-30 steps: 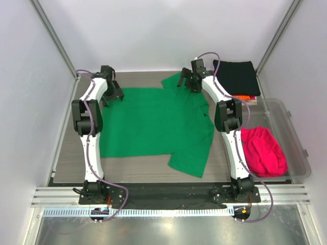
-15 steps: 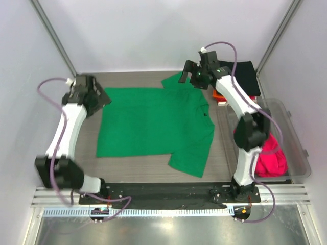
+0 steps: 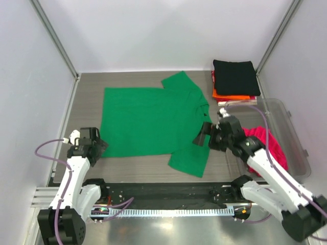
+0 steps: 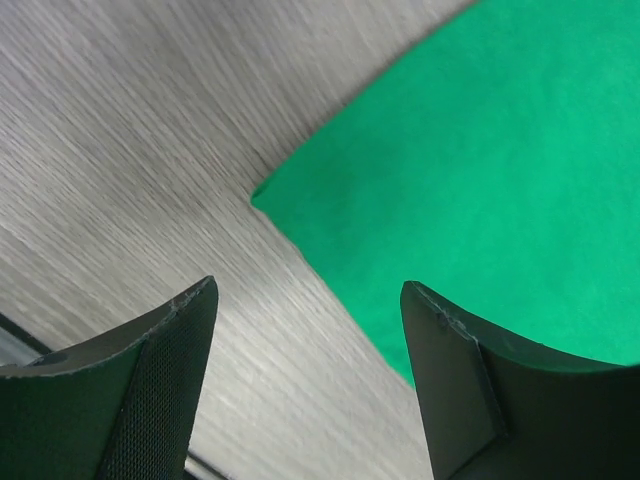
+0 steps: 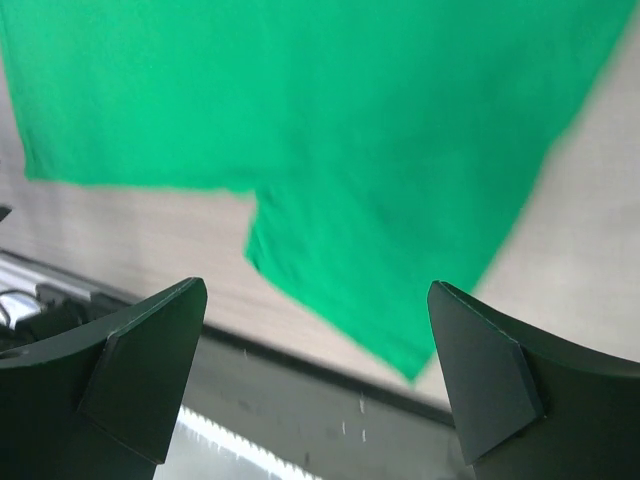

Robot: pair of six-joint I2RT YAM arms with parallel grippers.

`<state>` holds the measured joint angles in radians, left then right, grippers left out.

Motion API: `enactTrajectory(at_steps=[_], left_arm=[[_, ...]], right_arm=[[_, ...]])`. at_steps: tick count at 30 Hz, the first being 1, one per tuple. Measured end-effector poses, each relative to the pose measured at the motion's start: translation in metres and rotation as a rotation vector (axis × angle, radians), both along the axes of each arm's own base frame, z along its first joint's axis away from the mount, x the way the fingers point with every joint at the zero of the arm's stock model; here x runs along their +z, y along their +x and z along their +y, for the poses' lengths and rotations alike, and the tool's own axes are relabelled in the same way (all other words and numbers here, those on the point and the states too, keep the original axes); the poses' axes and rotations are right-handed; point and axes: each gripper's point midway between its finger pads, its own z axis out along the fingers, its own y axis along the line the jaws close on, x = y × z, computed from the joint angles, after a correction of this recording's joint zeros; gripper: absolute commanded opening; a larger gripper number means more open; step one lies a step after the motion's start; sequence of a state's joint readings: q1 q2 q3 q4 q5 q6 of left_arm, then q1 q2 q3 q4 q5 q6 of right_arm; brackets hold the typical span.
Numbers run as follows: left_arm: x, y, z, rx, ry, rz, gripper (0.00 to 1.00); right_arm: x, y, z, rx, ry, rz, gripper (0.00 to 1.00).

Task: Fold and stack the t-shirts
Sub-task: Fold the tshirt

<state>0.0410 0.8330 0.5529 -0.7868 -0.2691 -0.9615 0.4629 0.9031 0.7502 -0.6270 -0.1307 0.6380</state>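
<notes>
A bright green t-shirt (image 3: 153, 122) lies spread flat on the table, one sleeve pointing at the far edge and one at the near edge. My left gripper (image 3: 98, 148) is open and low beside the shirt's near left corner (image 4: 262, 197); in the left wrist view the gripper (image 4: 308, 290) holds nothing. My right gripper (image 3: 201, 133) hangs open above the shirt's near right sleeve (image 5: 380, 270), with nothing between its fingers (image 5: 316, 285). At the far right is a folded stack, a black shirt (image 3: 235, 76) on top of an orange one (image 3: 232, 97). A magenta-pink shirt (image 3: 271, 145) lies crumpled in the bin.
A clear plastic bin (image 3: 294, 127) stands at the right edge of the table. White walls with metal posts close in the left, far and right sides. The black mounting rail (image 3: 163, 191) runs along the near edge.
Both arms have drawn back from the shirt's far edge to the near side. The left gripper moved to the near left corner, the right to the near sleeve.
</notes>
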Motion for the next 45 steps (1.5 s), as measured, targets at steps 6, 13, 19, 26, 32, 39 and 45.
enactTrajectory(at_steps=[6,13,19,26,32,39,45], left_arm=[[-0.021,0.005,0.009,0.092,0.008,0.006,0.68],[-0.039,0.017,0.017,0.15,0.016,0.029,0.56],[-0.042,0.027,0.02,0.161,0.021,0.012,0.39],[-0.042,0.03,0.021,0.164,0.027,0.005,0.12],[-0.041,0.028,0.021,0.162,0.029,-0.003,0.0],[-0.032,0.029,0.02,0.159,0.022,-0.054,0.0],[-0.025,0.028,0.018,0.152,0.011,-0.082,0.0]], right_arm=[[-0.009,-0.038,-0.014,-0.067,0.069,0.028,0.97],[-0.053,-0.055,-0.023,-0.104,0.01,0.174,0.97],[-0.071,-0.063,-0.029,-0.124,-0.021,0.235,0.97],[-0.093,-0.07,-0.03,-0.14,-0.061,0.299,0.93],[-0.114,-0.085,-0.016,-0.089,-0.115,0.355,0.79],[-0.126,-0.087,0.004,-0.063,-0.15,0.348,0.48],[-0.132,-0.092,0.015,-0.062,-0.162,0.334,0.11]])
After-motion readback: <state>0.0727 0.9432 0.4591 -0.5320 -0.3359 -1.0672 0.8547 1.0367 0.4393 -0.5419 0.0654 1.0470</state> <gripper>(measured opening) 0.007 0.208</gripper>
